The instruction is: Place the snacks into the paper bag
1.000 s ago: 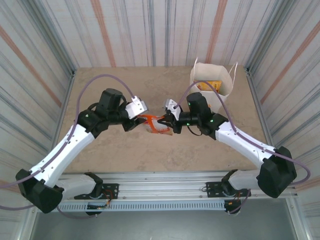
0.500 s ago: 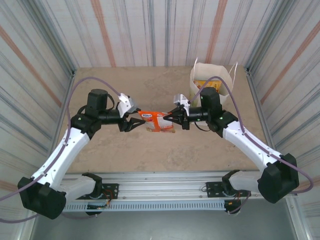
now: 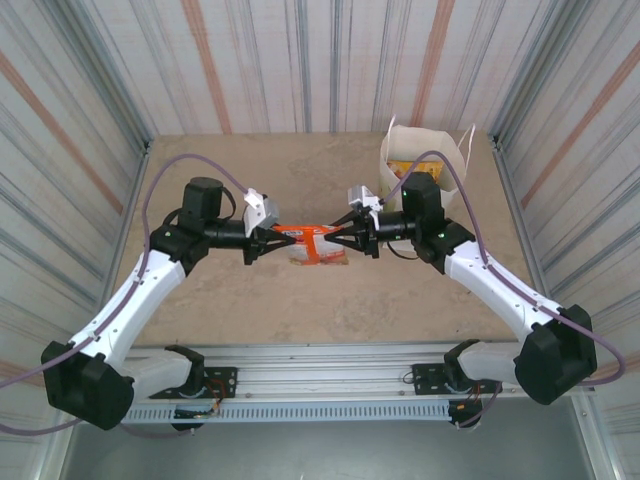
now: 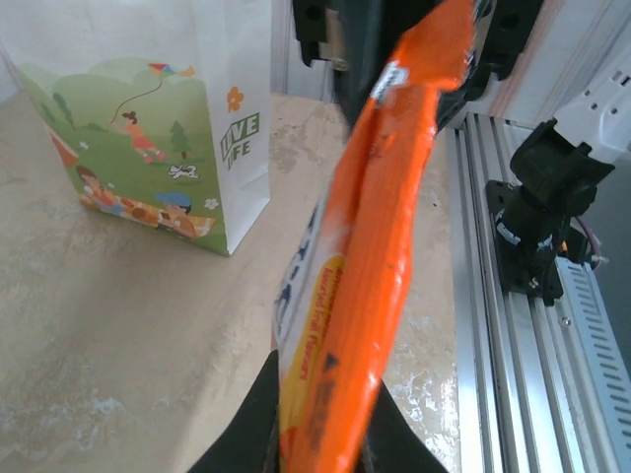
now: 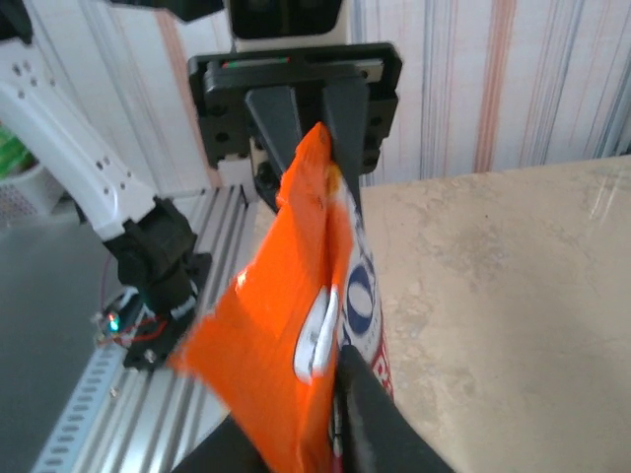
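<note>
The left gripper (image 3: 268, 237) has just clamped onto the orange packet (image 3: 312, 241), which hangs in the air left of the paper bag (image 3: 425, 145). The right gripper (image 3: 350, 234) sits at its other end; clamping or letting go, I cannot tell. Looks like a handover.

orange packet (image 4: 365, 246) cut off at bottom edge, paper bag (image 4: 148, 59) top cropped — its contents hidden

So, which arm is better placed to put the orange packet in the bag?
Right. The paper bag stands in the far right corner, just behind the right arm, whose jaws meet one end of the orange packet. The left arm, holding the other end, is farther away.
</note>
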